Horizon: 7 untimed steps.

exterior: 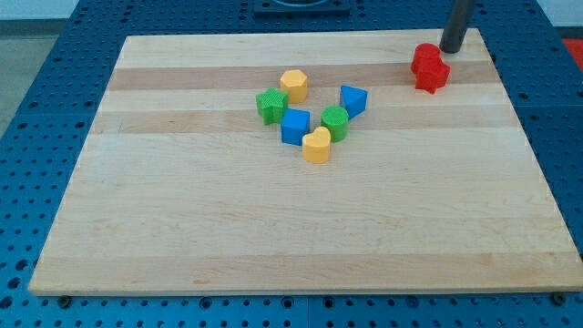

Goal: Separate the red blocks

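**A robotics lab bench**

A pale wooden table (273, 237) lies on a blue perforated mounting plate (36, 109), its grid of holes showing at nine and three o'clock. Small coloured plastic blocks (310, 117) sit near its centre.

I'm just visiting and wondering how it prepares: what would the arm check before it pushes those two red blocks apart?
1. Both red blocks located, at the board's upper right: ok.
2. Red blocks already apart: not ok, they touch or overlap.
3. My tip close to them: ok, just to their upper right.
4. Tip lined up with the seam between them: cannot tell.
5. Other blocks out of the way: ok; the nearest, a blue block, sits well to the left.
6. Room before the board edge: not ok, edge is close.
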{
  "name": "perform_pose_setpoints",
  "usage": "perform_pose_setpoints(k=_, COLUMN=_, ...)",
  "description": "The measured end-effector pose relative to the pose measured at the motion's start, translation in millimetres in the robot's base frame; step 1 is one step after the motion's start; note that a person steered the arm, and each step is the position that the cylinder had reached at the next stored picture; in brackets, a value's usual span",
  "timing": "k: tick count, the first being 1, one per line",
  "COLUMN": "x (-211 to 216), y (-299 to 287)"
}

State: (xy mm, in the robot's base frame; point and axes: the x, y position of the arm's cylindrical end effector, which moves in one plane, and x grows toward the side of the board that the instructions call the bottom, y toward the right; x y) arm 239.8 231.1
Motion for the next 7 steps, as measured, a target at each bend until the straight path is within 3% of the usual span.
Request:
perform_pose_setpoints(k=5, x=21.7, y=-8.5)
perform_pose_setpoints(k=7, x=19.5, y=-41.3)
